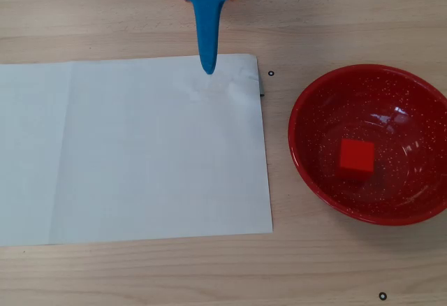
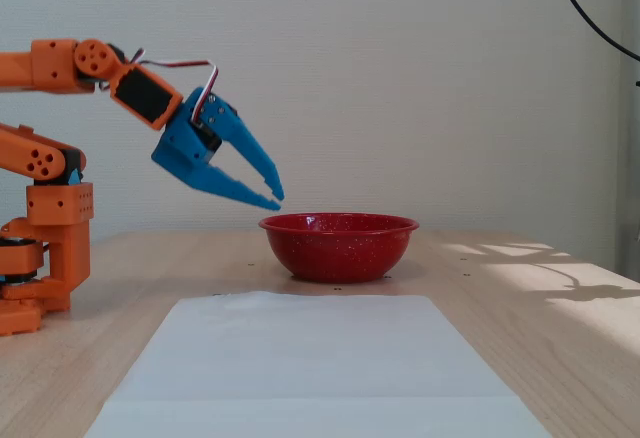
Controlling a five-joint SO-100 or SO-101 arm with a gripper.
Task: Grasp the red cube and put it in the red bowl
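Fixed view, nearest the camera: white paper flat on the wooden table, in front of the bowl and not touching it.

Behind the paper: bowl upright on the table, red with white speckles. Contents hidden by the bowl wall in this view.

Overhead view: cube inside the bowl, resting on the bowl floor, slightly off centre. Paper left of the bowl, a strip of bare table between paper edge and bowl rim.

Left of the bowl and above rim height in the fixed view: blue gripper, tilted down toward the bowl. Fingers spread at the root and converging to a narrow gap at the tips. Nothing held. Tips just short of the bowl's left rim, clear of it.

Overhead view: gripper over the paper's top edge, well left of the bowl.

Farther left of the bowl in the fixed view: orange arm base on the table.

Farthest: plain white wall behind the bowl.
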